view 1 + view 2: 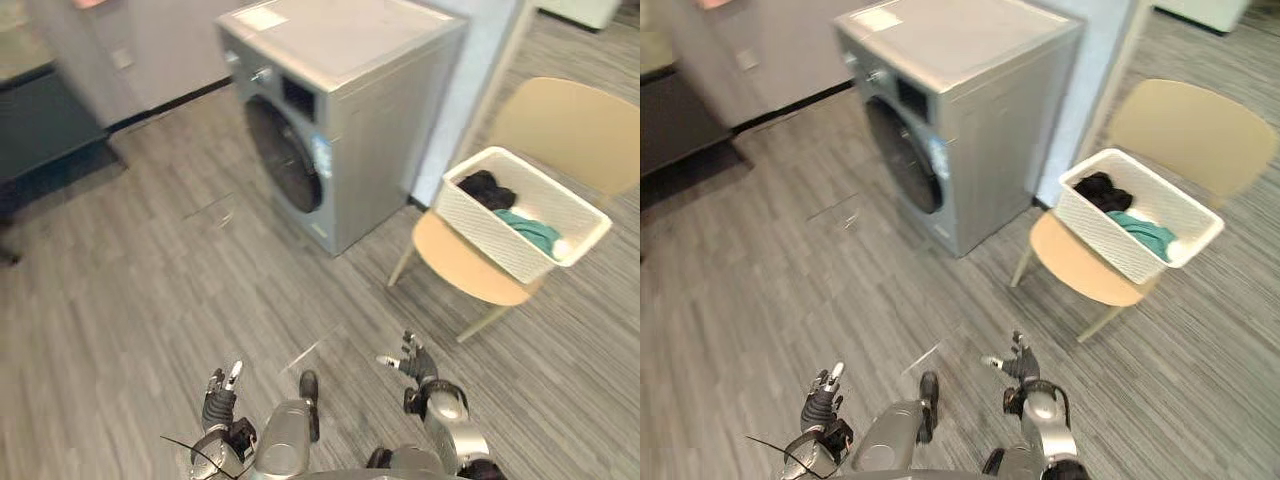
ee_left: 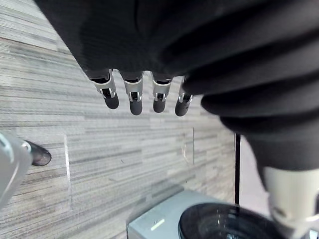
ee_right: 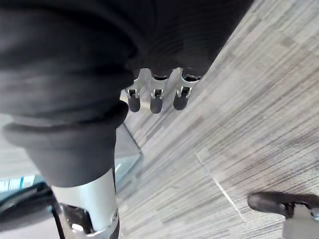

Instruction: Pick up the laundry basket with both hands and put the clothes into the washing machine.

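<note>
The laundry basket (image 1: 488, 232) sits at the right of the left eye view, open side up on the seat of a tan chair (image 1: 462, 268), with the washing machine (image 1: 380, 110) near it at upper centre. It is white perforated plastic with a rolled rim, so it is probably stiff and light. Its load is small: a dark garment (image 1: 486, 188) and a teal garment (image 1: 531, 233), both soft and loose, likely to slide if the basket tips.

Its long axis runs from upper left to lower right of the frame. One short end points towards the machine and one long side faces the bottom of the frame. The best hold looks to be under the rim at the two short ends, one hand to each, keeping it level.

The machine's round dark door (image 1: 285, 155) faces the lower left and appears closed.

The left hand (image 1: 220, 395) and right hand (image 1: 412, 362) hang low at the bottom of the frame, well apart from the basket. Both have their fingers (image 2: 133, 101) straight, fully spread and holding nothing.
</note>
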Motion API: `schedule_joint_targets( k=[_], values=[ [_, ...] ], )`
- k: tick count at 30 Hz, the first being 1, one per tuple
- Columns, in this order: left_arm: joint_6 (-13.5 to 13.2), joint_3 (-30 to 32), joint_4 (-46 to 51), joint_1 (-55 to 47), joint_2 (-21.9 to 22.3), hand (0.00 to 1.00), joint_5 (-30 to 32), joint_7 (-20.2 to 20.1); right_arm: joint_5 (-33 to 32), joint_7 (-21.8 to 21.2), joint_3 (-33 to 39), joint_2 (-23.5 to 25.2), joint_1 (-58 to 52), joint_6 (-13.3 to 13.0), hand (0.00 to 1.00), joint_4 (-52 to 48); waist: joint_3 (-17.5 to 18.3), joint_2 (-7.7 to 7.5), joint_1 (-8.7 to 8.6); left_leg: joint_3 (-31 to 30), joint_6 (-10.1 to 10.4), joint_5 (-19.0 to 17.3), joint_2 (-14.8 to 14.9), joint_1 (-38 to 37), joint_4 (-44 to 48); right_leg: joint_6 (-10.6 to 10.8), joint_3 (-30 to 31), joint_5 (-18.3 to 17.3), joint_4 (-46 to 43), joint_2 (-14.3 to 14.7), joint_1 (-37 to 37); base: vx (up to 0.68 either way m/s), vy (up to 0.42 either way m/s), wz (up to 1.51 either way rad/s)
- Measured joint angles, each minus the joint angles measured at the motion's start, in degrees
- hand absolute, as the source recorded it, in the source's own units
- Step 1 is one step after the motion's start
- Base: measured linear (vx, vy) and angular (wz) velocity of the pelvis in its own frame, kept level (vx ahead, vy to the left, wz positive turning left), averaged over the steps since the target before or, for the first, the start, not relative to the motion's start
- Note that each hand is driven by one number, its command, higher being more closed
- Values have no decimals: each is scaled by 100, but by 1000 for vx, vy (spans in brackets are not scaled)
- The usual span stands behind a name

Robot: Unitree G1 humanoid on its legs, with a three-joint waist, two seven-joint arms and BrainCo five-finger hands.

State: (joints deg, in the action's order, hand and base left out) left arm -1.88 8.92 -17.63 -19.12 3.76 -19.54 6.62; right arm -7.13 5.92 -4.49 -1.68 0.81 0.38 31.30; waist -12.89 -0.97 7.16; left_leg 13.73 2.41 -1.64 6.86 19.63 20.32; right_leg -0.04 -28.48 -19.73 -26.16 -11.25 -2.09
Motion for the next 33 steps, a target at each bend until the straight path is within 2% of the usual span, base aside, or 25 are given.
schedule_joint_targets(
  k=[2, 4, 5, 6, 8, 9, 10, 11, 12, 13, 14, 15, 16, 18, 21, 22, 23, 24, 26, 27, 28, 29, 30, 31, 33],
  values=[
    [5, -79, -47, 0, -4, 0, -8, 5, 0, 49, 4, 0, 21, -2, 0, 10, -16, -53, 10, -297, 40, -29, 139, -95, 338, 169, -313, 116, 159, -168, 155, -3, 227, 96],
    [3, -97, -114, 5, -6, 0, -15, 86, -3, 124, 18, 11, 138, -2, 0, 153, -13, -8, -14, -498, 44, -26, 386, -212, 344, 365, -524, 262, 337, -235, 276, 44, 301, 60],
    [3, -103, -139, 9, -6, 0, -20, 132, -24, 177, 68, 13, 151, -3, 0, 167, 10, 99, -12, -501, 85, -37, 561, -365, 130, 514, -629, 326, 362, -276, 344, 121, 473, 62],
    [5, -116, -270, 133, -35, 0, -21, 181, -100, 240, 277, 51, 159, 2, 0, 190, -34, 57, -2, -443, 161, -312, 376, -435, -6, 750, -741, 385, 415, -469, 464, 147, 481, 62],
    [5, -153, -321, 226, -111, 0, -21, 243, -184, 297, 447, 152, 152, 2, 0, 188, -35, -59, 4, -444, 70, -450, 111, -415, 55, 955, -909, 501, 552, -682, 642, 133, 314, 58],
    [7, -167, -325, 256, -172, 0, -20, 240, -185, 324, 532, 167, 154, 2, 0, 177, -23, -89, -8, -556, -12, -656, -107, -385, 301, 1063, -1032, 548, 505, -841, 762, 200, 310, 79],
    [9, -204, -325, 279, -159, 0, -21, 235, -188, 385, 678, 152, 147, 1, 0, 156, -22, -82, -27, -702, -211, -945, -397, -342, 666, 1086, -1024, 548, 107, -1183, 855, 277, 421, 102],
    [14, -237, -324, 282, -136, 0, -19, 215, -189, 400, 841, 137, 127, 3, 0, 156, -20, -89, -45, -798, -430, -1181, -713, -394, 926, 765, -816, 594, -724, -1651, 756, 289, 432, 95],
    [24, -235, -322, 277, -120, 0, -20, 217, -189, 402, 923, 123, 125, 7, 0, 157, -25, -80, -61, -840, -505, -1278, -846, -460, 1037, 236, -550, 703, -1310, -1882, 566, 340, 491, 87],
    [46, -237, -318, 254, -132, 0, -12, 216, -184, 410, 997, 127, 131, 10, 0, 160, -37, -61, -84, -938, -635, -1431, -1005, -646, 1128, -636, 100, 960, -2535, -2083, 69, 336, 399, 63],
    [51, -254, -313, 223, -234, 0, -7, 220, -178, 405, 972, 148, 153, 12, 0, 162, -38, -66, -78, -995, -730, -1522, -1070, -922, 1058, -556, 672, 833, -3562, -1894, -422, 335, 352, 47],
    [54, -261, -297, 175, -305, 0, -5, 218, -176, 408, 939, 155, 177, 12, 0, 161, -46, -54, -80, -1018, -749, -1531, -1095, -1081, 956, -429, 846, 747, -3874, -1747, -632, 235, 174, 24],
    [60, -282, -231, 61, -428, 0, -5, 219, -175, 410, 908, 163, 238, 8, 0, 153, -64, -18, -105, -1060, -775, -1523, -1125, -1405, 696, -242, 962, 580, -4143, -1416, -994, 332, 165, 14],
    [60, -404, -204, -11, -552, 0, -6, 217, -156, 426, 921, 151, 332, 6, 0, 134, -53, -30, -177, -1131, -783, -1515, -1197, -1761, 313, -86, 731, 418, -3792, -1054, -1453, 373, 133, 15],
    [60, -497, -224, 139, -552, 0, -6, 178, -108, 563, 1051, 118, 446, 9, 0, 90, -60, -12, -230, -1244, -759, -1526, -1221, -2120, -102, 19, 100, 412, -1677, -565, -2003, 366, 44, 20],
    [57, -497, -283, 285, -515, 0, -7, 156, -50, 615, 1155, 91, 468, 12, 0, 90, -64, -8, -281, -1316, -717, -1550, -1168, -2255, -223, 131, 119, 648, -613, -324, -2133, 410, -7, 47],
    [57, -497, -406, 415, -500, 0, -6, 154, 68, 654, 1218, 52, 448, 14, 0, 89, -96, 47, -355, -1404, -619, -1605, -1132, -2405, -270, 296, 385, 1072, 401, -101, -2156, 427, -25, 52],
    [55, -508, -474, 492, -502, 0, -6, 155, 110, 657, 1261, 42, 414, 23, 0, 90, -102, 55, -358, -1418, -551, -1643, -1130, -2508, -297, 361, 580, 1266, 748, 14, -2162, 580, -92, 43],
    [52, -571, -566, 570, -473, 0, -5, 179, 150, 652, 1258, 30, 297, 74, 0, 26, -98, 50, -387, -1495, -265, -1812, -1089, -2885, -335, 250, 1224, 1729, 963, 212, -2222, 555, -134, 39],
    [39, -586, -562, 522, -495, 0, -2, 179, 275, 643, 1236, 71, 131, 117, 0, -178, -83, 60, -514, -1489, 13, -1968, -942, -3055, 5, -214, 1365, 2200, 687, 302, -2107, 506, -172, 65],
    [40, -560, -557, 501, -484, 0, -1, 178, 304, 644, 1238, 106, 73, 120, 0, -263, -79, 65, -608, -1414, 38, -1986, -848, -2987, 368, -327, 1299, 2452, 574, 329, -2025, 757, -276, 62],
    [53, -365, -498, 486, -279, 0, -3, 192, 326, 634, 1223, 101, -19, 130, 0, -477, -67, 310, -653, -1042, 22, -1883, -376, -2537, 1604, -409, 1045, 2236, 406, 583, -1852, 767, -258, -6],
    [55, -124, -395, 371, -40, 0, -10, 240, 328, 631, 1081, 123, -144, 135, 0, -893, -74, 478, -587, -568, -163, -872, 287, -1804, 3333, -551, 1017, 1954, 448, 979, -1556, 757, -240, -44],
    [90, -114, -396, 312, -49, 0, -7, 216, 328, 630, 1013, 129, -164, 137, 0, -1035, -71, 486, -574, -432, -182, -303, 561, -1574, 3864, -592, 1092, 1880, 475, 1124, -1427, 617, -151, -68],
    [156, -205, -363, 325, -39, 0, -9, 214, 330, 673, 1069, 239, -260, 112, 0, -1337, -96, 474, -514, -62, -314, -391, 1217, -1054, 5000, -616, 1289, 1784, 825, 1336, -817, 445, -75, -50]
  ],
)
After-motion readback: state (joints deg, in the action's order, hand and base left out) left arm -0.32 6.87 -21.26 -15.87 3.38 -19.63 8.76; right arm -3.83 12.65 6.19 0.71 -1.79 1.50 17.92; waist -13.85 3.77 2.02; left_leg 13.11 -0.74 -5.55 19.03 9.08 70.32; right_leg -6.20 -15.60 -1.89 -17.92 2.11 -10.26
